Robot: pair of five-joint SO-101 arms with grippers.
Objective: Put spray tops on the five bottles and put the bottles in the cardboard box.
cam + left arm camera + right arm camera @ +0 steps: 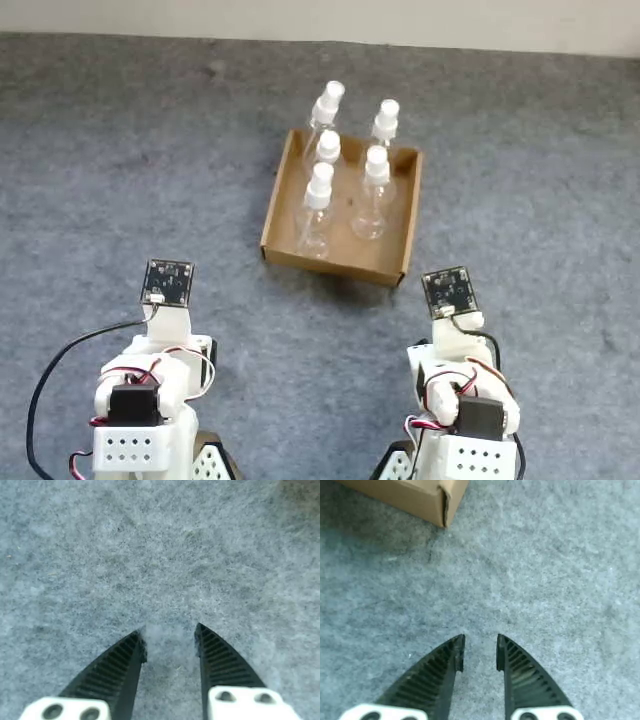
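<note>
I'm holding my left gripper (170, 635) part-open and empty over the fuzzy grey table (150, 540), right gripper (480, 647) hovering narrower near the shallow cardboard box (335, 262), five clear bottles (313, 225) with white spray tops (319, 187) standing inside

Right wrist view: cardboard box (405, 497) cut off at edge.
</note>
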